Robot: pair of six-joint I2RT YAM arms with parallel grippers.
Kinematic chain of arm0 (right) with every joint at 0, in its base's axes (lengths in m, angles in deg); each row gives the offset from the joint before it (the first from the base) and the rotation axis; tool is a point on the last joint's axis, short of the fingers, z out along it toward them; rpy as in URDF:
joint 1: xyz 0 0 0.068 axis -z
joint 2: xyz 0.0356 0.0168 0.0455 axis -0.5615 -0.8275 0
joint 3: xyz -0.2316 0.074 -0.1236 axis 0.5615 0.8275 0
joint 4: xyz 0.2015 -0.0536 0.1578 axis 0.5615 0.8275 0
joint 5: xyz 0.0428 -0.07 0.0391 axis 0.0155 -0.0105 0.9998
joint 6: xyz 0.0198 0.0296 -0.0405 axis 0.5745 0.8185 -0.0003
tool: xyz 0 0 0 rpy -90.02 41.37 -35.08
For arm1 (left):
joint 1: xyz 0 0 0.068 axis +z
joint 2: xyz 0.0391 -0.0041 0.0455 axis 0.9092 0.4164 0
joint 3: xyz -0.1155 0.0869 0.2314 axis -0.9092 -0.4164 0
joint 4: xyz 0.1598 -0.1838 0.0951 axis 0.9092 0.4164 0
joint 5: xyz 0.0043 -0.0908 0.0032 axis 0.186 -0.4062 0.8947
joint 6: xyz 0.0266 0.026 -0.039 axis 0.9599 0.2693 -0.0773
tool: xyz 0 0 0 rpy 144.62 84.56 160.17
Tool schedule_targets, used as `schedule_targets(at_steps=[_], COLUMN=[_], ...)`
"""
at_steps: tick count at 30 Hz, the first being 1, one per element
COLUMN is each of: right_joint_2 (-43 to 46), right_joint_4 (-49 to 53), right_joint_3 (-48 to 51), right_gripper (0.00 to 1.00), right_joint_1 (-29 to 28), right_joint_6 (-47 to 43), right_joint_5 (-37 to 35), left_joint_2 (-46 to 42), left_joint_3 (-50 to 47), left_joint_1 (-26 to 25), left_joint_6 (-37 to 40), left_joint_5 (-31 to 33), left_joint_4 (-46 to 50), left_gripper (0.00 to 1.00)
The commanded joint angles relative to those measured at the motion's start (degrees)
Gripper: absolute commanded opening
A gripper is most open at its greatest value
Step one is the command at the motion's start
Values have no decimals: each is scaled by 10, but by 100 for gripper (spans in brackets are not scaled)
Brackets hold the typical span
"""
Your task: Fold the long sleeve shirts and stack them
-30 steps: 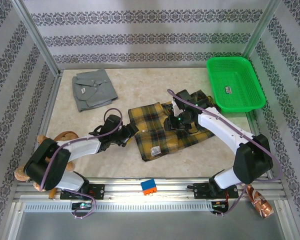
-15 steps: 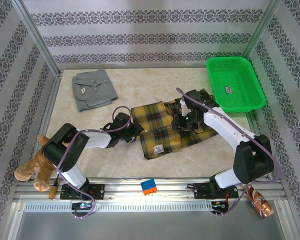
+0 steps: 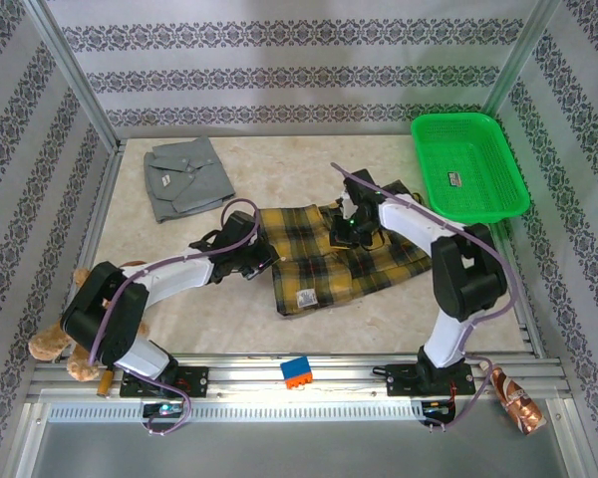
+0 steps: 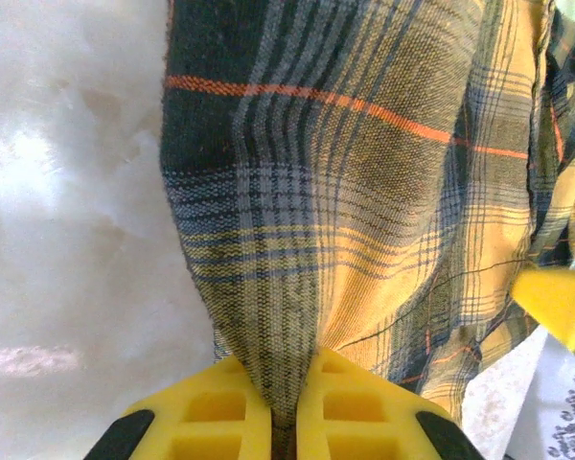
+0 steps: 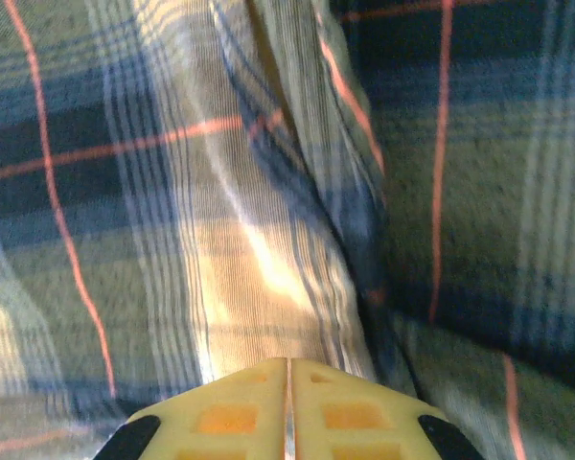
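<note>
**Both grippers closed at the plaid shirt**

The plaid flannel shirt (image 3: 329,264) lies in the middle of the table (image 3: 279,169). It is partly folded and wrinkled, and a small white label (image 3: 306,296) faces up near its front edge.

The left gripper (image 3: 259,261) is at the left edge of this shirt. In the left wrist view the left gripper (image 4: 282,383) has its yellow fingers (image 4: 220,412) clamped on a narrow fold of the plaid flannel shirt (image 4: 364,192). The cloth spreads out from the pinch like a tent. The pale marbled table (image 4: 67,211) shows beside it.

The right gripper (image 3: 347,231) is at the far part of the shirt, near the middle of its back edge. In the right wrist view the right gripper (image 5: 287,369) has its fingers (image 5: 220,412) pressed together, with only a thin line between them. The plaid flannel shirt (image 5: 460,192) is very close under them, and a creased ridge runs toward the tips. I cannot tell if some cloth is caught between the fingers.

The grey collared shirt (image 3: 186,177) lies folded in the far left corner of the table, well apart from the plaid one.

A green basket (image 3: 453,121) stands at the far right, and its near left corner is just beside the plaid cloth. A brown plush toy (image 3: 55,344) lies at the near left edge, beside the left arm. A blue and orange block (image 3: 297,371) sits on the rail between the two arm bases.
</note>
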Motion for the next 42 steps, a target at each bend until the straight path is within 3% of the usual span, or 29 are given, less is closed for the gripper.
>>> schedule_targets(at_steps=[1,6,13,18,23,30,37,42], right_joint_2=[-51,-96,-150,-190,-218,-121,41,132], right_joint_4=[-10,-42,-120,-220,-209,-129,-26,-13], right_joint_3=[-28,-40,-74,-128,-210,-135,-23,91], right_gripper=[11,8,9,11,19,42,47,48], right_joint_1=[-25,-75,-181,-237,-254,-191,-82,13], right_joint_6=[23,75,212,338,367,303,166,118], right_joint_5=[-6,-11,6,39,64,47,6,29], left_joint_2=[-26,-82,-170,-150,-121,-85,-53,-33], left_joint_3=[25,75,147,231,298,334,396,428], left_joint_1=[11,47,155,191,194,200,196,184], left_joint_6=[62,134,254,366,436,486,516,523], left_joint_5=[20,39,31,49,123,199,248,284], left_joint_4=[107,241,421,550,632,664,697,719], left_gripper=[7,7,5,5,5,4,4,3])
